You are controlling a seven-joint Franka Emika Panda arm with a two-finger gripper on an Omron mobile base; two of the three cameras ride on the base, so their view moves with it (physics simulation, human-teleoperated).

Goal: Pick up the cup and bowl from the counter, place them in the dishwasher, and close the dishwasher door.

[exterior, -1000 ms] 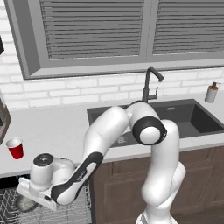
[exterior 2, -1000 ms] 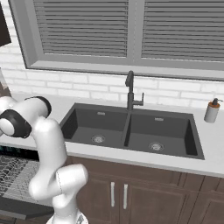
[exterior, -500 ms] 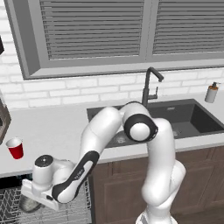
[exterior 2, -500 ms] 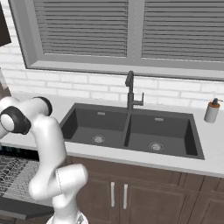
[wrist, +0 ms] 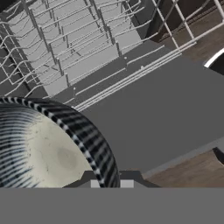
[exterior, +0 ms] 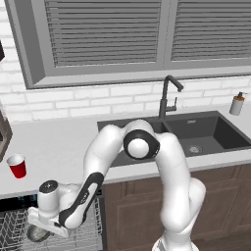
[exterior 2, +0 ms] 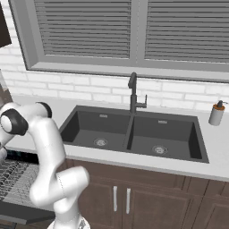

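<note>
We see a ceramic bowl (wrist: 48, 148) with dark blue and white stripes and a cream inside, white wire racks (wrist: 65, 39), a glossy red plastic cup (exterior: 17, 165), and smooth pale counter (exterior: 59, 142).

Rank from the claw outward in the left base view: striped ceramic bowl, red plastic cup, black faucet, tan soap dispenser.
1. Striped ceramic bowl: held in the claw, low left over the dishwasher's wire rack.
2. Red plastic cup: on the counter, above the claw.
3. Black faucet: behind the sink, centre right.
4. Tan soap dispenser: far right.
</note>
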